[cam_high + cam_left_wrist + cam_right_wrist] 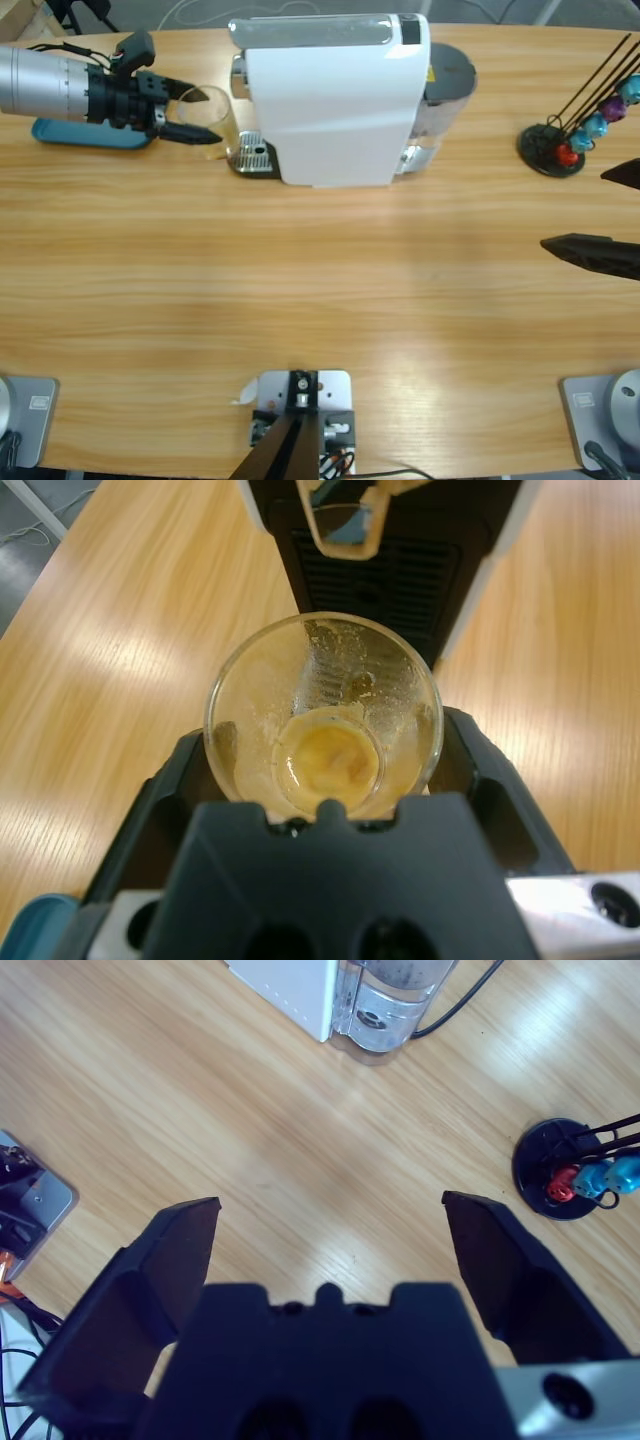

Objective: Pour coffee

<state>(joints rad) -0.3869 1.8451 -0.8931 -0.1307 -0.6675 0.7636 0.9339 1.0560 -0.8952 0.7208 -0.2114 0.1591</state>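
One small clear tumbler (322,715), holding a little tan coffee (328,760), sits clasped in the left gripper (190,121) just beside the white coffee machine (335,100), so pouring remains, while the right gripper (330,1250) hovers wide open, empty.

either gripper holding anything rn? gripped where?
Left gripper is shut on the glass tumbler, jaws on opposite sides of its wall; coffee sits inside. Right gripper is open and holds nothing.
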